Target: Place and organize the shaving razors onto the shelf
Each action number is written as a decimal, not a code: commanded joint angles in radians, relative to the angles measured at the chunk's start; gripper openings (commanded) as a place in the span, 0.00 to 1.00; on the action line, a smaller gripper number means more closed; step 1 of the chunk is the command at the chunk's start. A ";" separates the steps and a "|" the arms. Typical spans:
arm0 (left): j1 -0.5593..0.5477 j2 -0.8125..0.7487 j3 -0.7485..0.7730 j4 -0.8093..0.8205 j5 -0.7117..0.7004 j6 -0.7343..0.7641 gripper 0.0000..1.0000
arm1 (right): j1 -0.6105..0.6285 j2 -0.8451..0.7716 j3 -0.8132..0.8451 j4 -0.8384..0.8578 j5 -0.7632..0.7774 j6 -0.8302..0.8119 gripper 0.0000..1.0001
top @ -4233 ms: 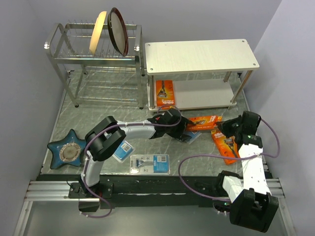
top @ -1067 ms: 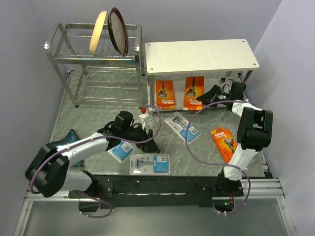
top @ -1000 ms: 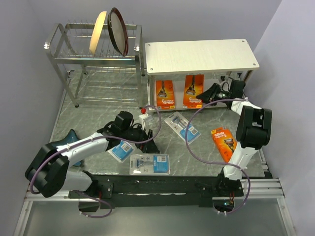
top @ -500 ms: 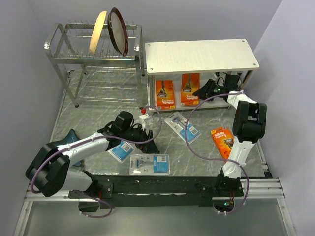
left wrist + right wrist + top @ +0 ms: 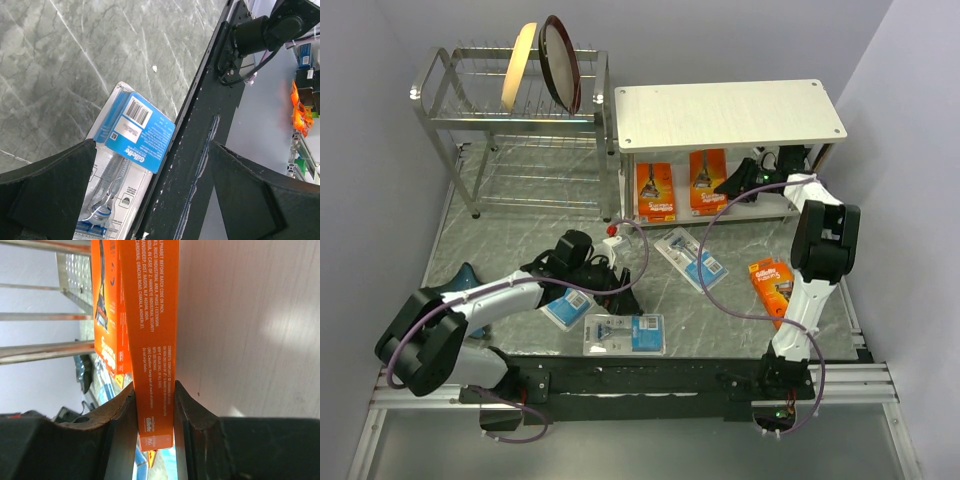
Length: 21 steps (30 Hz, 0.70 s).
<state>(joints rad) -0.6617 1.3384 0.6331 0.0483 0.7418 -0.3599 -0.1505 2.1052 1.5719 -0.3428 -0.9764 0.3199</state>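
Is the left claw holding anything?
No, the left claw stands wide open, its fingers clear of the blue razor pack on the table below.

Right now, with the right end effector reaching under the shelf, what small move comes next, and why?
Probably open the right end effector and back out: its orange razor pack seems to stand on the lower shelf board, beside the other orange pack.

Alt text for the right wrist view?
The right gripper is shut on an orange razor pack, seen edge-on next to the white shelf board. A second orange pack stands just behind it, with a chrome rack beyond.
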 commanded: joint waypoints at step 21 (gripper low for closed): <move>-0.004 0.048 0.042 0.064 -0.028 0.012 0.99 | -0.060 -0.039 0.065 -0.186 0.186 -0.143 0.61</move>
<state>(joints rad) -0.6621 1.3869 0.6418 0.0666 0.7120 -0.3599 -0.1696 2.1353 1.6371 -0.5137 -0.9138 0.2321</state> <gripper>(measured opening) 0.995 0.602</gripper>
